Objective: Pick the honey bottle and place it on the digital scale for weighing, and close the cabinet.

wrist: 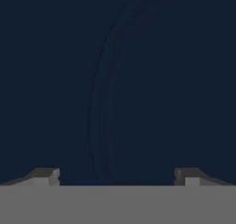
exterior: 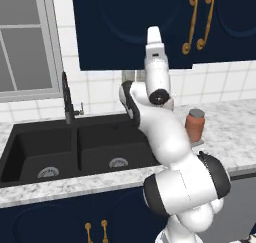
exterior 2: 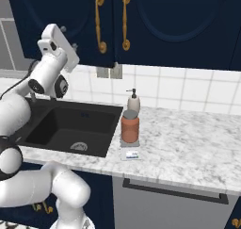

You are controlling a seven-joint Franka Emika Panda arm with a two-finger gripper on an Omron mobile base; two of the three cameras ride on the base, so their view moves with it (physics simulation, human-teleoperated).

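Hand view: I see the gripper (wrist: 117, 176) with its fingers (wrist: 46, 176) spread wide and nothing between them, facing the navy panel of the cabinet (wrist: 138, 80) at close range; a curved moulding line runs from 12 down to 6 o'clock.

Right base view: the bottle (exterior 2: 130, 126) stands upright on the scale (exterior 2: 130, 148), near frame centre on the counter (exterior 2: 188, 148). A soap dispenser (exterior 2: 133, 101) stands just behind the bottle, at its 12 o'clock. The sink (exterior 2: 70, 124) lies at 9 o'clock of the bottle. Brass handles (exterior 2: 100, 23) sit at the top, on doors, the left one still slightly ajar.

Left base view: the hand is raised against the cabinet's lower edge, at 12 o'clock of the sink (exterior: 75, 147). The bottle (exterior: 195, 124) shows at 3 o'clock of the arm.
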